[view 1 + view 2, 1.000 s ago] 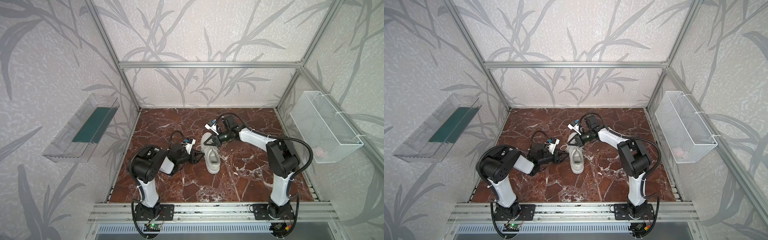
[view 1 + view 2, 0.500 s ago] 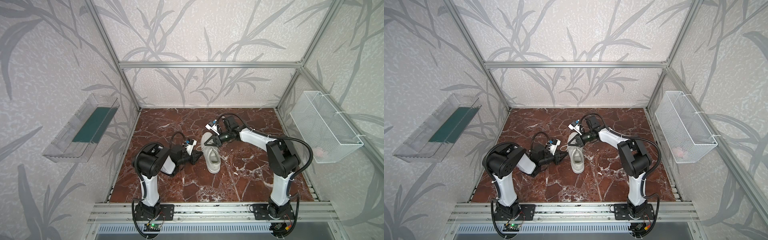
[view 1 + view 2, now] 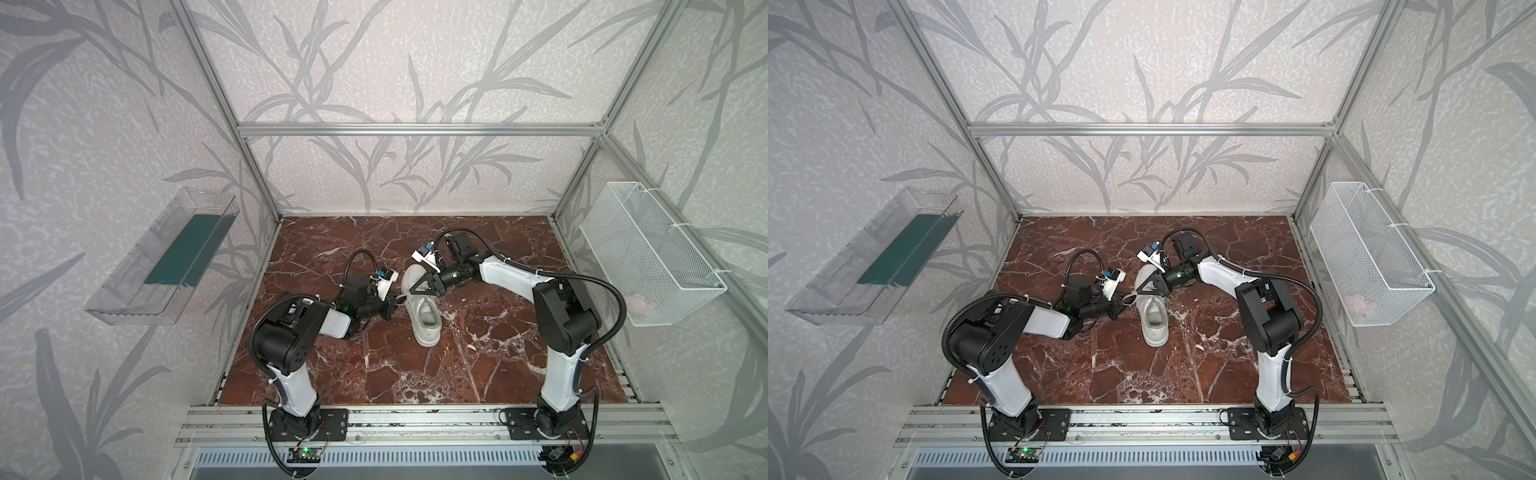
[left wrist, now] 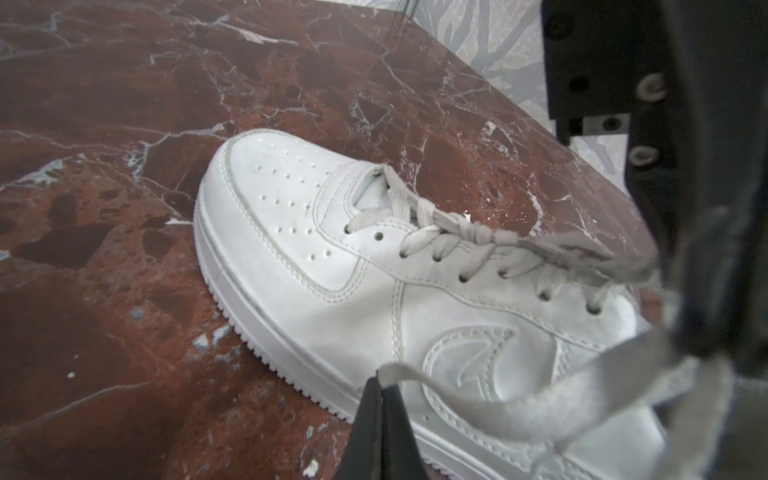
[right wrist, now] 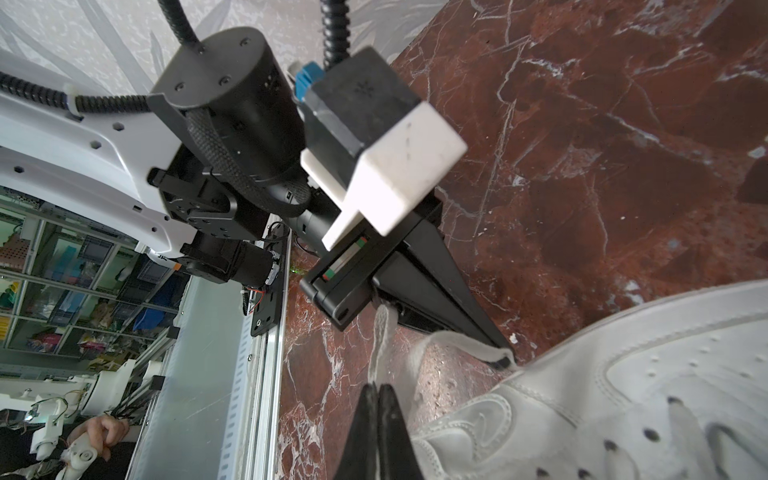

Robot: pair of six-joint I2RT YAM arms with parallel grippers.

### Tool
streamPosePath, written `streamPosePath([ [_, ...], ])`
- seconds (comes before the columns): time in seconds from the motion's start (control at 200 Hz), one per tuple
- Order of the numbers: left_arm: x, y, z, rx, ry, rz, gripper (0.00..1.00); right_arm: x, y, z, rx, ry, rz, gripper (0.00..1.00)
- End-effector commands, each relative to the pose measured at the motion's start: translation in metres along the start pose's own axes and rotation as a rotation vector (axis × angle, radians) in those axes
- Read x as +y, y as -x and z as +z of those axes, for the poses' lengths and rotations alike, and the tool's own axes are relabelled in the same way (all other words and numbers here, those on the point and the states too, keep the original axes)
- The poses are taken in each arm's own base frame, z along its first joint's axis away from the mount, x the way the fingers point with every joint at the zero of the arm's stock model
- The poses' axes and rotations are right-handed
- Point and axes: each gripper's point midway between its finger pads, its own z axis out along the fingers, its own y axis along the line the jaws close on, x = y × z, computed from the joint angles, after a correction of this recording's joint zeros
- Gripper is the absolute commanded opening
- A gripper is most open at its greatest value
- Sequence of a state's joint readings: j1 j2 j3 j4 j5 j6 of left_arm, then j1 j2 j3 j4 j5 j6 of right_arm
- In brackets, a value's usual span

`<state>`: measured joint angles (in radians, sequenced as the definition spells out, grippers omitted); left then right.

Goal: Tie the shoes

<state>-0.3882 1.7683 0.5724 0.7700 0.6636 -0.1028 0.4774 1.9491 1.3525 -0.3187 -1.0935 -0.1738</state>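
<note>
Across the frame, a red marble bench (image 3: pixel 374 374) inside a leaf-papered cell, with a white wire basket (image 3: pixel 648 249) hung on one side wall and a clear tray (image 3: pixel 166 257) on the other. Near the middle of that bench, upright on its thick sole: the single white low-top sneaker (image 3: pixel 427 320), toe toward the back wall, heel toward the front rail. Reaching in low from either side, the left gripper (image 3: pixel 397 300) just beside the sneaker's flank and the right gripper (image 3: pixel 411 291) over its forefoot. Fingers (image 4: pixel 365 440) of the left pressed together on a flat off-white lace (image 4: pixel 498 409), close to its end. Fingers (image 5: pixel 395 436) of the right likewise closed, pinching the same lace (image 5: pixel 380 336) at their tips, a loose tail hanging from the pinch. Smallest of all, in the left wrist view: a single overhand knot (image 4: pixel 478 235) sitting on the lacing, with no finished bow in view. Appears to be the early step, the handing of one lace from right to left, with most of the tying ahead. Calls next for a pull on both strands, away from each other, firm enough to seat the knot yet gentle enough not to drag the sneaker across the bench or slip a lace from the pinch; after that, for folding a loop.
</note>
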Motion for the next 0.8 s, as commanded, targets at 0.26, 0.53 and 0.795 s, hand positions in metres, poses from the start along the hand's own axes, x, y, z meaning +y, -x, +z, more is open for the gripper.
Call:
streamPosePath([
  [0.26, 0.009, 0.027, -0.001, 0.115, 0.075, 0.124, 0.0, 0.02, 0.004, -0.014, 0.037, -0.038, -0.055, 0.37],
  [0.53, 0.008, 0.046, -0.004, 0.156, 0.081, 0.209, 0.0, 0.011, 0.026, -0.032, -0.056, -0.106, -0.024, 0.53],
  [0.795, 0.002, 0.075, -0.004, 0.135, 0.063, 0.241, 0.0, -0.01, 0.034, -0.036, -0.09, -0.186, 0.017, 0.56],
])
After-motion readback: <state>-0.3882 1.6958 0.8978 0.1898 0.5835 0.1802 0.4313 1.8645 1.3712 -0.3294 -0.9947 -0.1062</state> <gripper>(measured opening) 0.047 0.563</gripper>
